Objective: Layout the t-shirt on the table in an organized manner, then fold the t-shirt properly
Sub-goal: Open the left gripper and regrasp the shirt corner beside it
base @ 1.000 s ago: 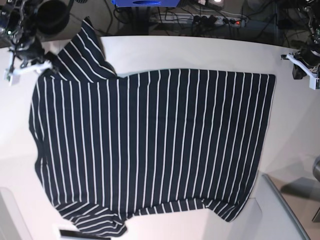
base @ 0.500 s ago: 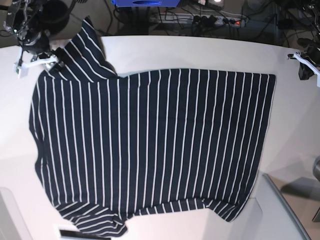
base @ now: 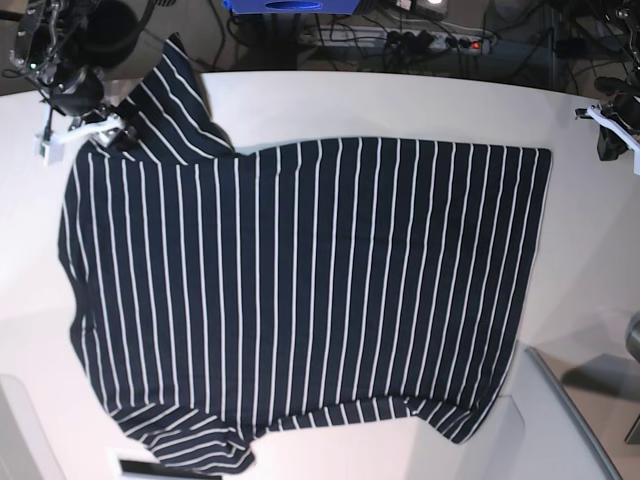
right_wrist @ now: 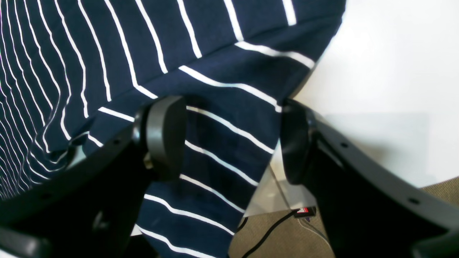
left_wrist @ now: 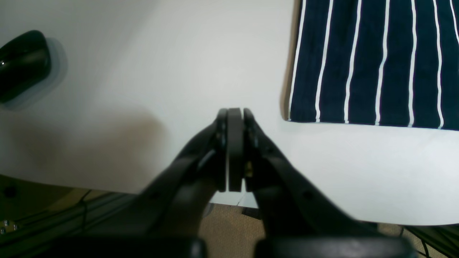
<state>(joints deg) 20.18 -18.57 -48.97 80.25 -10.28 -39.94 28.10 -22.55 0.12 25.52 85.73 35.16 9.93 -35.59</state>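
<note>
Two grippers, two different states. The right gripper [right_wrist: 229,143] has its jaws spread wide, and between one second ago and now it has shifted a little along the table's far left corner in the base view, from beside the shoulder to the base of the upper sleeve [base: 172,100]. In the right wrist view the striped cloth lies slack between and below the pads, with nothing pinched; the fabric there is rumpled and part of it hangs past the table edge. The left gripper [left_wrist: 235,150] has its jaws pressed together on nothing, over bare tabletop just beside the hem corner [left_wrist: 297,116], and it has drawn slightly toward the far right edge of the base view over the same second.

The t-shirt [base: 300,290] lies flat on the table [base: 400,100], body spread smooth, collar end to the left of the base view, hem to the right. The upper sleeve is kinked upward toward the far edge, and the lower sleeve [base: 190,450] bunches near the front edge.

My reading: the layout is nearly finished, the right gripper looks poised to take the upper sleeve, and folding has not begun.
</note>
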